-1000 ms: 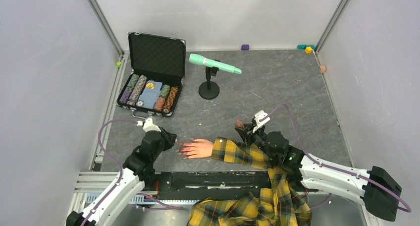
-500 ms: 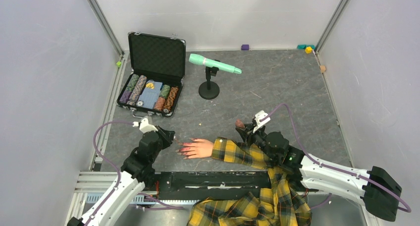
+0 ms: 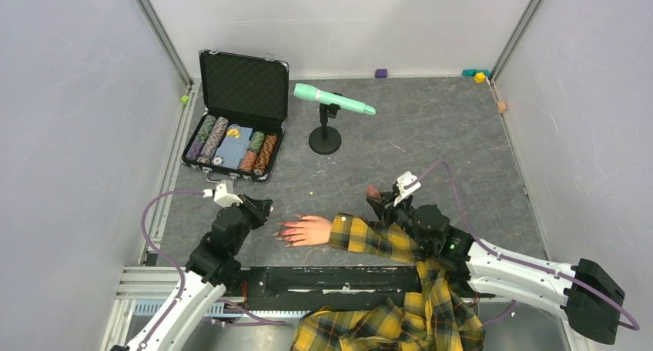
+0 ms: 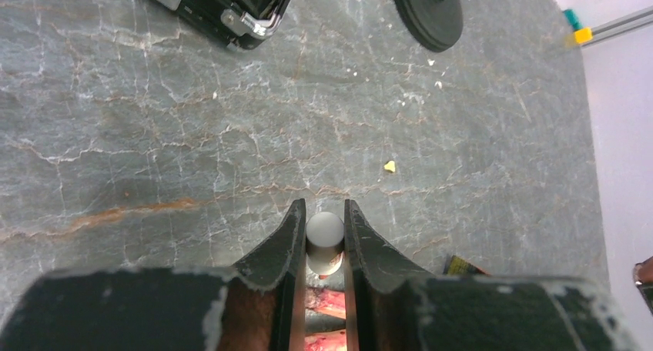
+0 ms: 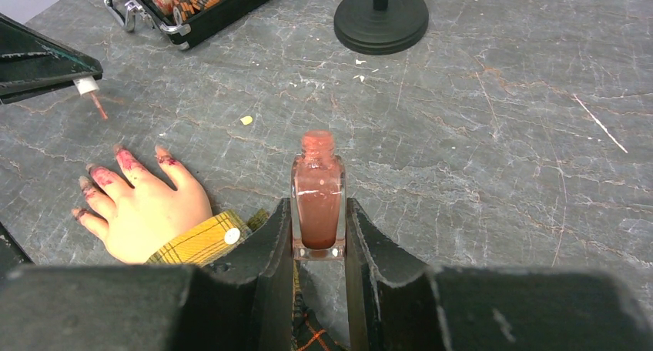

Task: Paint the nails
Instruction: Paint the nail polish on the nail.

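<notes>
The pale mannequin hand [image 3: 312, 230] lies palm down in a yellow plaid sleeve [image 3: 377, 239], its nails [image 5: 127, 160] smeared red-pink. My left gripper [image 3: 262, 208] hovers just left of the fingertips, shut on the white brush cap [image 4: 324, 232]. The red-tipped brush [image 5: 96, 103] points down beyond the fingertips, clear of the nails. My right gripper [image 5: 317, 212] is shut on the uncapped polish bottle [image 5: 317, 197], held upright to the right of the hand, above the sleeve's cuff.
An open case of poker chips [image 3: 235, 128] sits at the back left. A green microphone on a black stand [image 3: 331, 108] is behind the hand. Small blocks [image 3: 479, 75] lie by the back wall. Plaid cloth [image 3: 393, 320] hangs over the front edge.
My left gripper has drawn slightly back and away from the fingertips with the brush cap. The right arm and the bottle have not moved.
</notes>
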Available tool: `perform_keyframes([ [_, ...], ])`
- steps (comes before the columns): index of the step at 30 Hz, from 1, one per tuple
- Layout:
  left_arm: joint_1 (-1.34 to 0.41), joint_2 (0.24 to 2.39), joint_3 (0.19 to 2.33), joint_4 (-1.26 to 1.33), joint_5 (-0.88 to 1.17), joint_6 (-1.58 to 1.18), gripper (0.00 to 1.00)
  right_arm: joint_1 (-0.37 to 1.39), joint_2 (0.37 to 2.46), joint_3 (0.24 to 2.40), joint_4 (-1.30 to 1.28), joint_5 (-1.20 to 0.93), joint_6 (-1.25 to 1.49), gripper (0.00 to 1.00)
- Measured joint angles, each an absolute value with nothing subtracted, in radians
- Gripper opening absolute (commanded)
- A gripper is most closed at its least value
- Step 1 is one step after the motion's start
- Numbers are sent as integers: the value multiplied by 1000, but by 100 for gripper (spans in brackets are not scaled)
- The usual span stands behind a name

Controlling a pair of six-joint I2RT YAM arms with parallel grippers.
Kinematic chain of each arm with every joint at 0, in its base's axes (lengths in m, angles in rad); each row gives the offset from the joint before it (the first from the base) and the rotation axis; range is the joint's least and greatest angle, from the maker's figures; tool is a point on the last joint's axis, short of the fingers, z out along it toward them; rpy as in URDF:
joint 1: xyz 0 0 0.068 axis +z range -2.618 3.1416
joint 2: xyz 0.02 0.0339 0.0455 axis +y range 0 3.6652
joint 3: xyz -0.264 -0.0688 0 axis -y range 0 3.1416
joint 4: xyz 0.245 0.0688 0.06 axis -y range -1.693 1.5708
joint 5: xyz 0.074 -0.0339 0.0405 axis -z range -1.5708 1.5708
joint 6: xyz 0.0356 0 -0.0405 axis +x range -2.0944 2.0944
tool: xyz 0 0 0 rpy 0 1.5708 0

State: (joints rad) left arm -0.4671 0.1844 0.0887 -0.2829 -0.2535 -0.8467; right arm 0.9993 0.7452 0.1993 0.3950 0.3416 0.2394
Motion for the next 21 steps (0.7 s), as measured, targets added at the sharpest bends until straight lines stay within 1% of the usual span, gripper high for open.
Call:
perform_keyframes([
  [9, -467, 310, 89, -281, -225, -843, 2, 999, 746, 199, 395, 342, 239, 0],
  [21, -467, 341, 89, -276, -199, -835, 2, 999, 747, 199, 395, 342, 239, 0],
])
